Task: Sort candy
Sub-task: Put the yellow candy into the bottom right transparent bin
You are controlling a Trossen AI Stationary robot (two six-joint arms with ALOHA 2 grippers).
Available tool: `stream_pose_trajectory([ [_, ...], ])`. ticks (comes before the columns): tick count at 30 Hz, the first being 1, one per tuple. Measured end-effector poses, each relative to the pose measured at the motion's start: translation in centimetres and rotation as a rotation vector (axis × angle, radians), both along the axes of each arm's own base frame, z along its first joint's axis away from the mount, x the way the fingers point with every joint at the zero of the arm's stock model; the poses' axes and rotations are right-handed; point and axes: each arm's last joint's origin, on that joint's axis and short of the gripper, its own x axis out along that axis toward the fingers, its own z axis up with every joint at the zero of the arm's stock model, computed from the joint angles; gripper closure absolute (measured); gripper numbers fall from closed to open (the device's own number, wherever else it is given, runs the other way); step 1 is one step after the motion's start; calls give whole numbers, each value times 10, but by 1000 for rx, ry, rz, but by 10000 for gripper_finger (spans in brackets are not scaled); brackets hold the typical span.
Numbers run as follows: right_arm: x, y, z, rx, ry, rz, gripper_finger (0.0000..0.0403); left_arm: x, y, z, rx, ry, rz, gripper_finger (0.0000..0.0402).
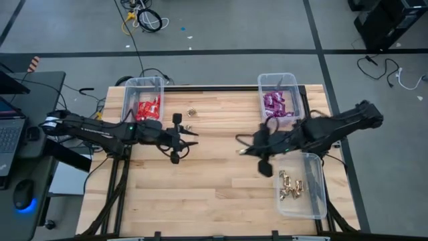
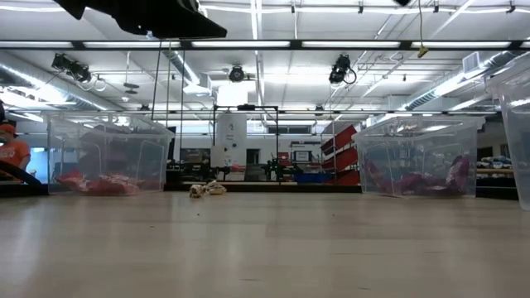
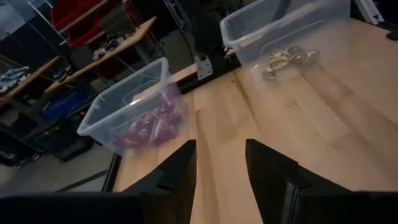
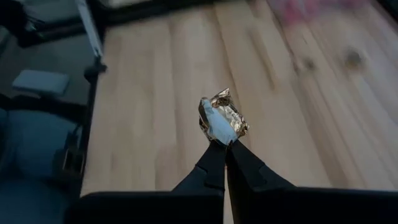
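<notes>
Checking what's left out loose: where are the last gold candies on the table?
In the high view, the two loose gold candies lie near the table's far edge, just right of the red-candy bin and beyond the open left gripper.

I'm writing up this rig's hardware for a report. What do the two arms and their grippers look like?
Both are slim, dark, jointed arms reaching in from the table's two sides. The left arm carries white lettering along its forearm and a small green light by the wrist. The right arm is plain black with loose dark cable near its wrist. Each gripper has two black fingers, blocky at the base and tapering to narrow tips.
</notes>
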Motion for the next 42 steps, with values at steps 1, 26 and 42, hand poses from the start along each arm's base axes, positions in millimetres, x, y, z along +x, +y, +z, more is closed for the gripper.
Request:
stream_pose_trajectory([
  [1, -8, -3, 7, 15, 35, -16, 403, 0, 0, 0, 0, 2, 0, 260],
  [26, -87, 12, -11, 216, 856, -111, 403, -1, 0, -4, -2, 38, 0, 261],
  [42, -104, 57, -80, 209, 1003, -51, 403, -1, 0, -4, -2, 40, -1, 261],
])
